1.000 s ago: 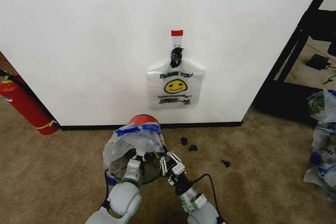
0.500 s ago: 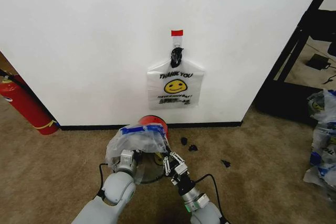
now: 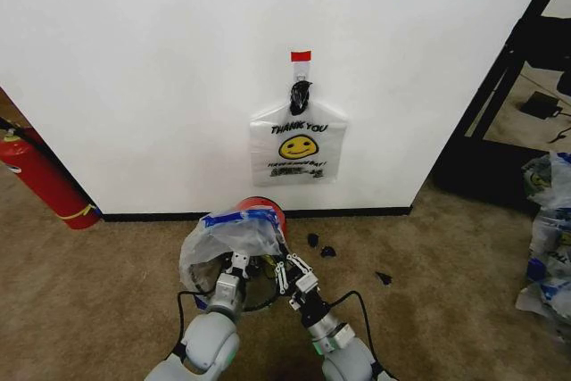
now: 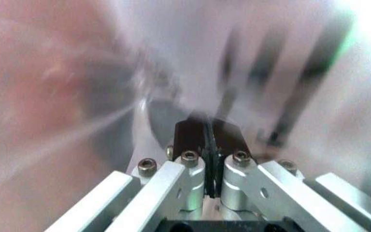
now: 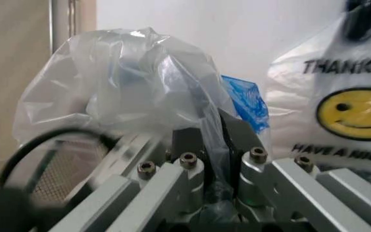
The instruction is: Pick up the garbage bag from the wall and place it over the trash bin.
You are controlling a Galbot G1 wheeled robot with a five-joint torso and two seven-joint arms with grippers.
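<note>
Carpet (image 3: 107,292), brown and short-piled, runs up to the wall (image 3: 161,86), which is plain white with a black baseboard along its foot. A red fire extinguisher (image 3: 40,180) leans at the wall's left end, a black frame (image 3: 500,86) stands at its right end, and small black scraps (image 3: 321,245) lie on the carpet near the baseboard.

On the wall, a hook with a red tape strip (image 3: 301,56) carries a hanging bag (image 3: 298,142) printed with "THANK YOU" and a yellow smiley. Below that, just off the baseboard, stands the trash bin (image 3: 259,206), its red part showing past the garbage bag (image 3: 234,236), a crumpled translucent bag with blue print draped over the bin's top.

Both claws sit at the bin's near edge, side by side. The left claw (image 3: 237,265) reaches under the draped plastic; its wrist view shows the pads (image 4: 193,136) pressed together, with blurred film all around. The right claw (image 3: 292,269) is just beside it; its wrist view shows the jaws clamped on a fold of the garbage bag (image 5: 140,87), with the smiley bag (image 5: 347,106) on the wall behind.
</note>
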